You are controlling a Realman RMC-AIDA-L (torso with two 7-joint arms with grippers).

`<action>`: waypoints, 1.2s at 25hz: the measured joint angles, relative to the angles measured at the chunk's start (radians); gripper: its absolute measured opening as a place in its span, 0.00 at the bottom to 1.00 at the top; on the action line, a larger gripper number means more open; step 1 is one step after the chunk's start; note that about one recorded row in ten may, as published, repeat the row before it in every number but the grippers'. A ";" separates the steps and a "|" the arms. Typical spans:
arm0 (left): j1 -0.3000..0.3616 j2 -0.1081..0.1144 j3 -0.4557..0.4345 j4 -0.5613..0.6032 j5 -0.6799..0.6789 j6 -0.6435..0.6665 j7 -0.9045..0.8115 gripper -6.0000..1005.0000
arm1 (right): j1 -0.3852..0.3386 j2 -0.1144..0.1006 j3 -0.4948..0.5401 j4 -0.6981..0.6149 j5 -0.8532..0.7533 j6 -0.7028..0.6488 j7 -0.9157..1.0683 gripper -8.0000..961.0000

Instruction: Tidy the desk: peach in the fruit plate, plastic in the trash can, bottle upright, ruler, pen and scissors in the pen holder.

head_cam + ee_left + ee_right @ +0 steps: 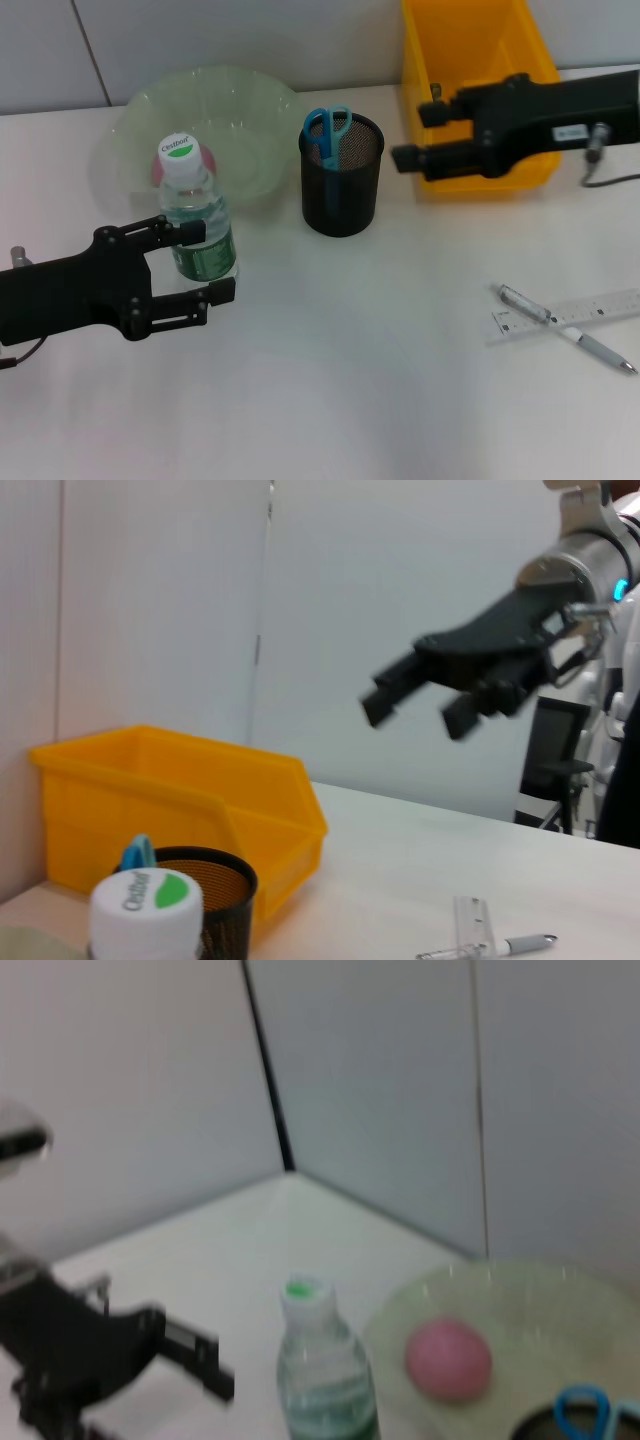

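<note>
Released left gripper (205, 262) fingers straddling upright bottle (196, 220) (beside fruit plate (255, 110)); careless withdrawal risks toppling it.

The white cap (177, 150) of the bottle (196, 227) is showing a word that is looking like "Cestbon", while other markings are staying too small to read.

On my white counter (330, 360) I count one clear plastic water bottle with a white cap and green label (195, 215), one pale green translucent fruit plate (215, 125) holding one pink peach (448, 1358), one black mesh pen holder (341, 175) containing one pair of blue-handled scissors (327, 133), one yellow plastic bin (475, 70), one silver pen (560, 327), and one clear plastic ruler (585, 312).
</note>
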 joint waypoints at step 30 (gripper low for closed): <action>0.008 -0.021 -0.071 -0.026 -0.052 -0.066 -0.021 0.80 | 0.316 -0.031 -0.051 0.270 -0.588 -0.305 -0.368 0.74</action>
